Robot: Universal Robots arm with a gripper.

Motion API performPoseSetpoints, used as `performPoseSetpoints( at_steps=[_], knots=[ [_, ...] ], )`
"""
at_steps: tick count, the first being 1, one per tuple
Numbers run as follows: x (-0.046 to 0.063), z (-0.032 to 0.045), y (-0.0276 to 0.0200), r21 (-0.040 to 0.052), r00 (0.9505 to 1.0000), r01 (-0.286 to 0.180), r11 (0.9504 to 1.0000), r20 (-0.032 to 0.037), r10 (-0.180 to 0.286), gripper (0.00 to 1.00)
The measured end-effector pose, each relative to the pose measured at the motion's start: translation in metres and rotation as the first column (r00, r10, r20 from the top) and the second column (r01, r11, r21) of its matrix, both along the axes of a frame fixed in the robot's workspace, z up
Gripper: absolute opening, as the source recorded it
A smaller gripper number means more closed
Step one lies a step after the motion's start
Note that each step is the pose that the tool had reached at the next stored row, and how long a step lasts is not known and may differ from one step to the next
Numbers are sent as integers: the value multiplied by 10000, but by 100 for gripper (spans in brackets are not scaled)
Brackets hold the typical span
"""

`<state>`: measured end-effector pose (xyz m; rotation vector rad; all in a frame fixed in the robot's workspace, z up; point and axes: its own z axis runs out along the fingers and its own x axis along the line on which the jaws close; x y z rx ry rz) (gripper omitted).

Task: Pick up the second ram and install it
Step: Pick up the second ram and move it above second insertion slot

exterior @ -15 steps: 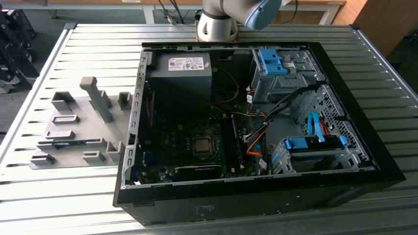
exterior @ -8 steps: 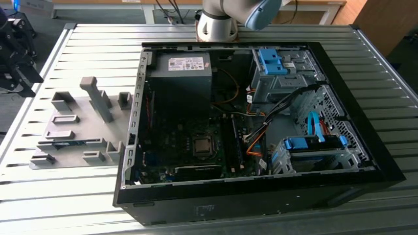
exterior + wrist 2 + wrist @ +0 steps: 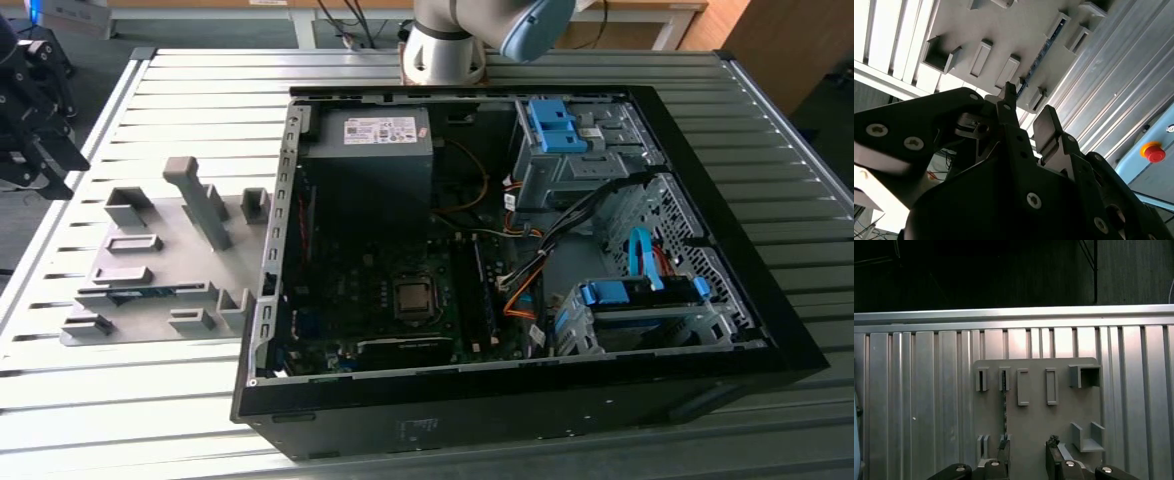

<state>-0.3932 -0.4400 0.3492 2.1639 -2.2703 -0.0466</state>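
- Grey plastic makes up the holder plate (image 3: 160, 215), which lies flat on the slatted aluminium counter (image 3: 200, 90).
- An open computer case (image 3: 467, 405) stands just beside the plate.
- The second ram (image 3: 140, 292) stands on its long edge in a narrow slot of the plate, one row in from the plate's edge nearest the exterior camera.
- In the exterior view it is a thin blue strip. Its long axis runs flat along the plate, with one end pointing towards the case.
- In the first wrist view the ram (image 3: 1004, 407) is a thin dark line between two small slot blocks of the plate.
- The end effector (image 3: 1029, 447) hangs above the plate with its two dark fingers (image 3: 1053, 455) spread apart and nothing between them.
- In both wrist views the ram's line leads to one finger, not into the gap. The finger does not touch the ram.
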Motion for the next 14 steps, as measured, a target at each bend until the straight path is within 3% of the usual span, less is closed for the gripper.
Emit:
performPoseSetpoints(
  at_steps=[6,14],
  knots=[
    [0,-25,0,2,10000,0,10000,2,0,42],
    [0,-163,0,0,10000,0,10000,0,0,42]
  ],
)
